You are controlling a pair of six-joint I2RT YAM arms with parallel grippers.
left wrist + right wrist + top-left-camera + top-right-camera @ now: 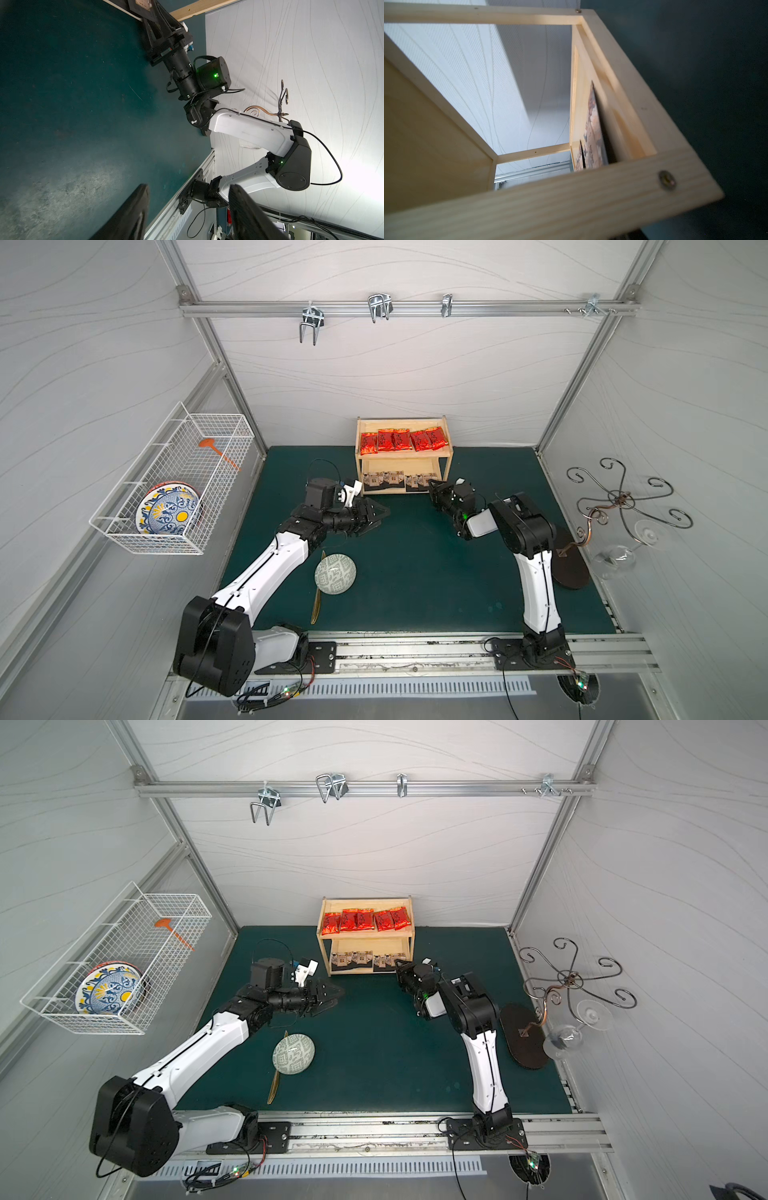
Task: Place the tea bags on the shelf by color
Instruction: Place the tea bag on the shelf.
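Observation:
The shelf [401,421] [365,900] stands at the back of the green mat. Several red tea bags [403,440] [365,920] lie in a row on its top tier. Several brown tea bags [384,479] [351,960] lie on the lower tier; the right wrist view shows a brown tea bag [593,135] edge-on behind the shelf's side board [571,199]. My right gripper [433,485] [400,966] is at the lower tier's right front corner, its jaws hidden. My left gripper [380,516] [189,187] hangs open and empty over the mat, left of the shelf's front.
A green-patterned bowl [334,574] and a gold utensil [318,601] lie near the left arm. A white wire basket [174,485] with a plate hangs on the left wall. At the right stand a scrolled metal rack [619,502] and a wine glass [619,556].

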